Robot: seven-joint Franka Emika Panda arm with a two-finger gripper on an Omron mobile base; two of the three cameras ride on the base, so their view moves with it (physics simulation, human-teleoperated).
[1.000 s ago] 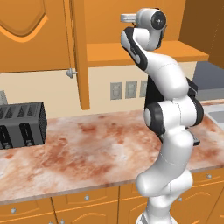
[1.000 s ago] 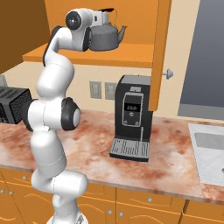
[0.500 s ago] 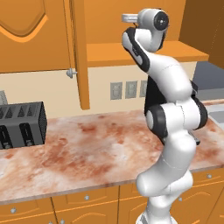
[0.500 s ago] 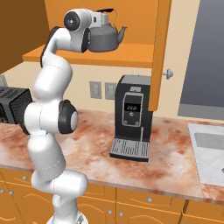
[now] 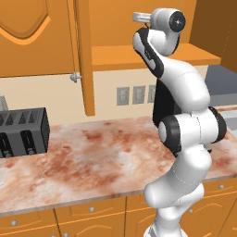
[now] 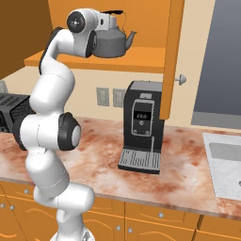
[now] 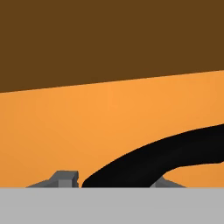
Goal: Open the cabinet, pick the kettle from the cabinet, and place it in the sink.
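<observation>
Reaching up into the open cabinet (image 6: 141,28), the arm is drawing the kettle (image 6: 112,41) out by its handle, holding it off the cabinet's shelf at about 12 o'clock above the coffee machine (image 6: 142,127). In the hand view the kettle's black arched handle is passing between the two grey fingertips (image 7: 61,179), sweeping from 6 o'clock out to 3 o'clock, so the jaws are standing narrowly apart around it, gripping it.

From the right base view the kettle's grey body, spout and handle are showing just beside the hand, and a corner of the sink (image 6: 226,162) is lying at 4 o'clock on the table (image 6: 183,164). From the left base view a black toaster (image 5: 23,132) is resting at 9 o'clock on the marble.
</observation>
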